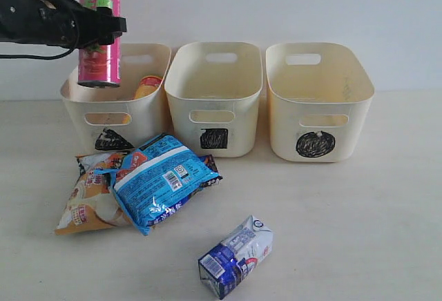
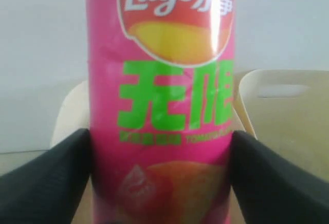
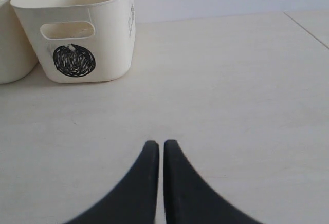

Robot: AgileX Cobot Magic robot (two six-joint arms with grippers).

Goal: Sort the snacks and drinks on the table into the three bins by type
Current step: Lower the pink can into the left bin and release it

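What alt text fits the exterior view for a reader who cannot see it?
The left gripper holds a pink chip tube upright over the triangle bin, where a yellow tube already sits. The square bin and circle bin stand beside it; a blue packet, an orange-and-white packet and a small carton lie on the table in front.
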